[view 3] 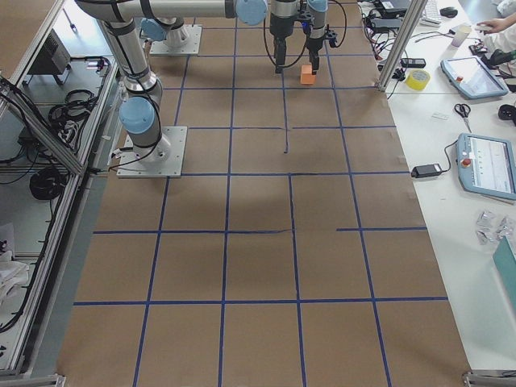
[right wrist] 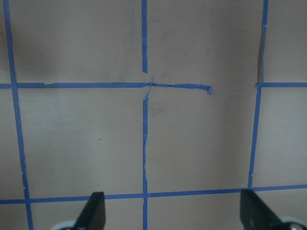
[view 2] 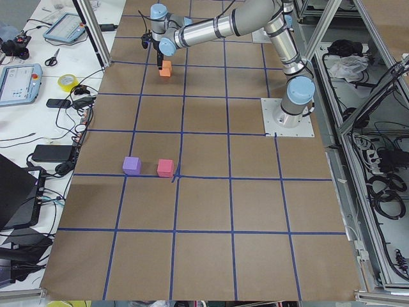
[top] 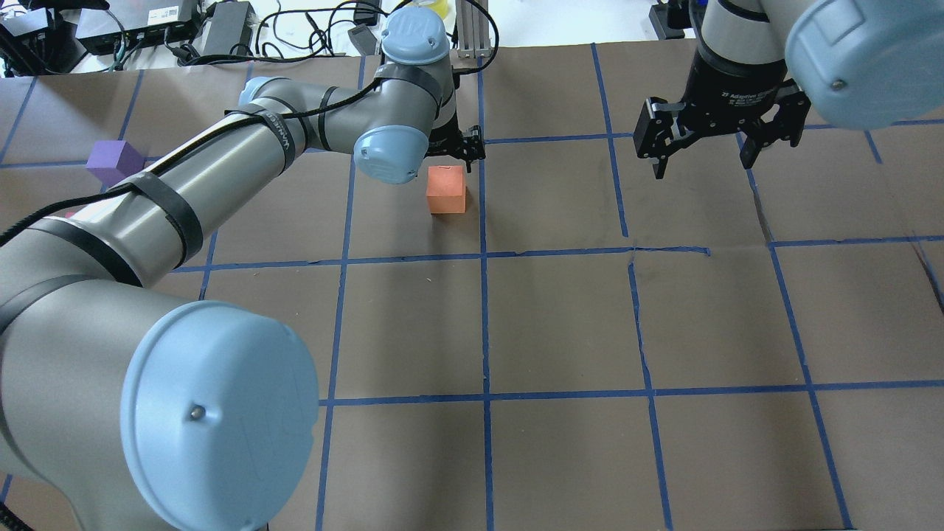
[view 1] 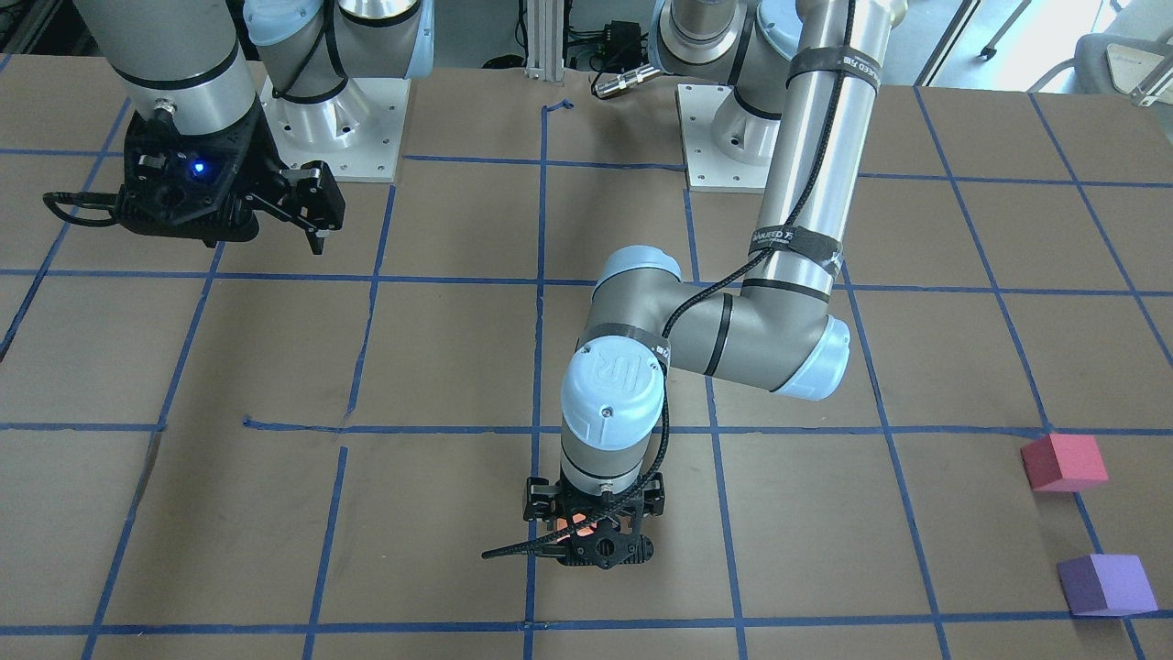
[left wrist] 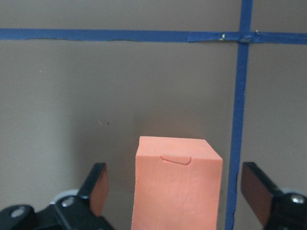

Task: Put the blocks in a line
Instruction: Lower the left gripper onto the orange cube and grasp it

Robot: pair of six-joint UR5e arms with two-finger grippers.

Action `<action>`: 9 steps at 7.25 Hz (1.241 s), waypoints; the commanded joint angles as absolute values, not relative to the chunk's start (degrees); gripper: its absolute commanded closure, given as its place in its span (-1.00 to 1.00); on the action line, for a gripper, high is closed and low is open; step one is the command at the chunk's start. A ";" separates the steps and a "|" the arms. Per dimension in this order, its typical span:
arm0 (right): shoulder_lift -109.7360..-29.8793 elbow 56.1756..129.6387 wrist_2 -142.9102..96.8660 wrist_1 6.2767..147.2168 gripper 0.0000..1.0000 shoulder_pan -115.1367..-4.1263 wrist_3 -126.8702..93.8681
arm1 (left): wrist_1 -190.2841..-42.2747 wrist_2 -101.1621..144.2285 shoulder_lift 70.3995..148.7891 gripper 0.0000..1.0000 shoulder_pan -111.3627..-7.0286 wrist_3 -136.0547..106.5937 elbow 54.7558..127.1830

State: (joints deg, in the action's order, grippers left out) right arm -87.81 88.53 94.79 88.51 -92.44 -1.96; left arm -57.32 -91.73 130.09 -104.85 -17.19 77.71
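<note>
The orange block (top: 446, 189) stands on the brown table at the far side, next to a blue tape line. My left gripper (left wrist: 175, 187) is open and straddles it, with a gap on each side between the fingers (left wrist: 98, 184) and the orange block (left wrist: 175, 187). In the front-facing view the left gripper (view 1: 594, 530) hides most of the block. The pinkish-red block (view 1: 1063, 461) and the purple block (view 1: 1106, 584) sit side by side, apart, far off on the robot's left. My right gripper (top: 712, 144) is open and empty, held above the table.
The table is brown paper with a grid of blue tape lines (top: 483, 317). Cables and power supplies (top: 169, 26) lie beyond the far edge. The left arm's long forearm (top: 221, 162) stretches across the left half and hides the pinkish-red block in the overhead view.
</note>
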 commanded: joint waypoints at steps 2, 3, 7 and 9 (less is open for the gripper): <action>-87.89 88.68 92.46 88.07 -1.00 -92.29 -1.93 | -57.65 -91.67 131.92 -1.00 -105.38 -17.05 77.96; -87.98 89.12 92.46 88.07 -1.00 -92.29 -1.93 | -57.66 -91.76 132.10 -1.00 -105.47 -16.62 77.96; -88.15 89.38 92.46 88.94 -1.00 -92.29 -1.93 | -59.40 -91.93 131.14 0.47 -105.38 -17.13 77.96; -88.24 89.38 92.46 88.86 -1.00 -92.29 -1.93 | -59.24 -92.98 129.12 0.93 -104.51 -17.05 77.18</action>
State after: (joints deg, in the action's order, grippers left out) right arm -88.19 89.38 92.46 88.92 -92.29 -1.94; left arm -59.16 -92.26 130.24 -105.16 -17.13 77.73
